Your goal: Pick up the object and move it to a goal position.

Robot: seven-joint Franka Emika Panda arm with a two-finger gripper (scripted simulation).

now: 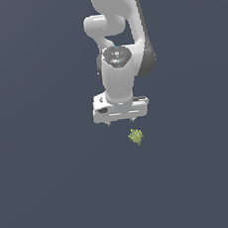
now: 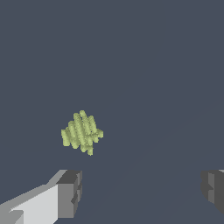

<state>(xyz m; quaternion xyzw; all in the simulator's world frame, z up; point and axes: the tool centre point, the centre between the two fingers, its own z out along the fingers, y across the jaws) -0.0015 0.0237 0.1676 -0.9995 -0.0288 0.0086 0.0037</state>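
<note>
Two fingers (image 2: 68, 192) of the gripper (image 1: 120, 121) are hanging spread wide and empty, and the lump (image 1: 136, 136) is lying beyond their tips (untouched), seemingly awaiting a grab.

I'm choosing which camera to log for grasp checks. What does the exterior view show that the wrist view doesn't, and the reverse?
Only the exterior view shows the white arm as a whole, hanging over the scene, with the gripper apart from the object. Only the wrist view shows the object's ridged, jagged surface close up and the two fingertips spread wide, with nothing between them. Both show the yellow-green object lying ungrasped on the dark floor.
</note>
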